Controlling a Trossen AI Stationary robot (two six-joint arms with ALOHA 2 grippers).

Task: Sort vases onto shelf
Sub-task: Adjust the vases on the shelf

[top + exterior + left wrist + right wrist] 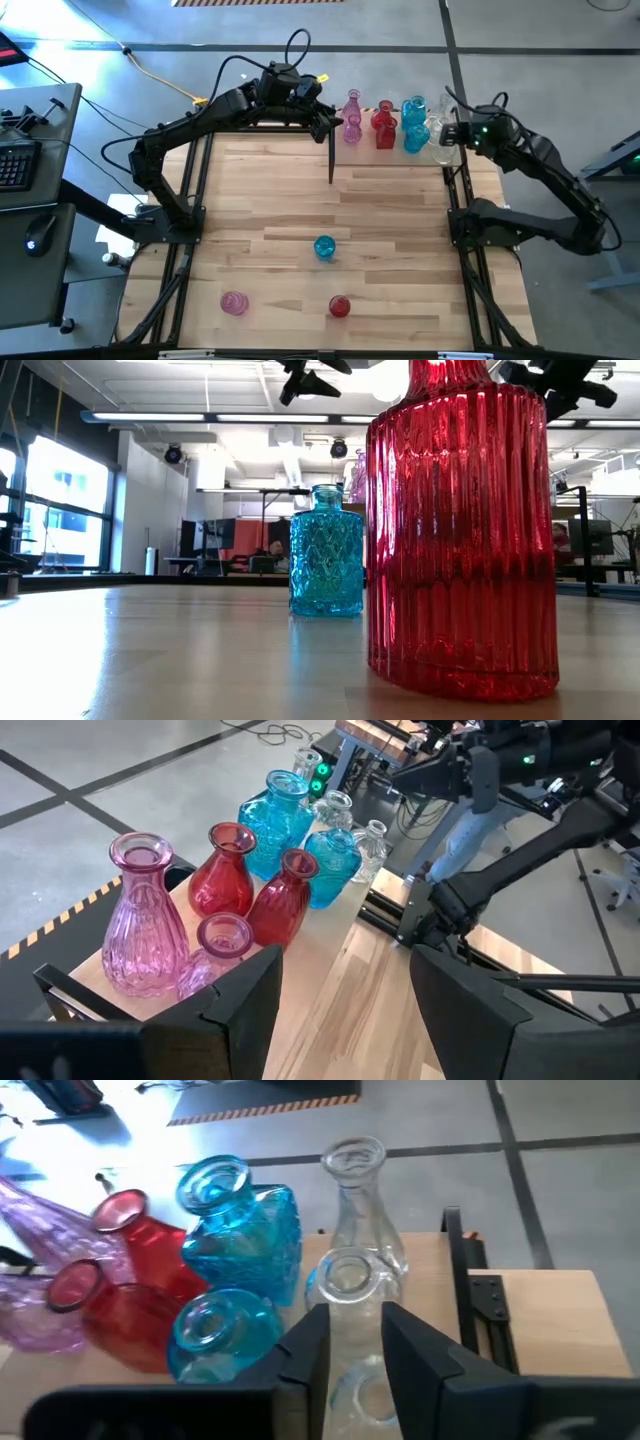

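Observation:
Several vases stand in a row on the pale shelf [335, 925] at the table's far edge: pink [143, 915], red [225, 870], blue [280, 820] and clear [352, 1180]. On the tabletop nearer me stand a blue vase [324, 247], a pink one [234, 302] and a red one [340, 306]. My left gripper [345, 1010] hovers open just short of the pink vases. My right gripper [355, 1330] hangs over the clear vases at the row's right end. Only a narrow gap parts its fingers, and nothing shows pinched there.
Black metal bars [490, 1305] edge the shelf and run along the table's sides [462, 215]. A thin black post [331, 160] stands up just before the shelf. In the low view the red vase [460, 530] fills the front, the blue one [326, 550] behind it.

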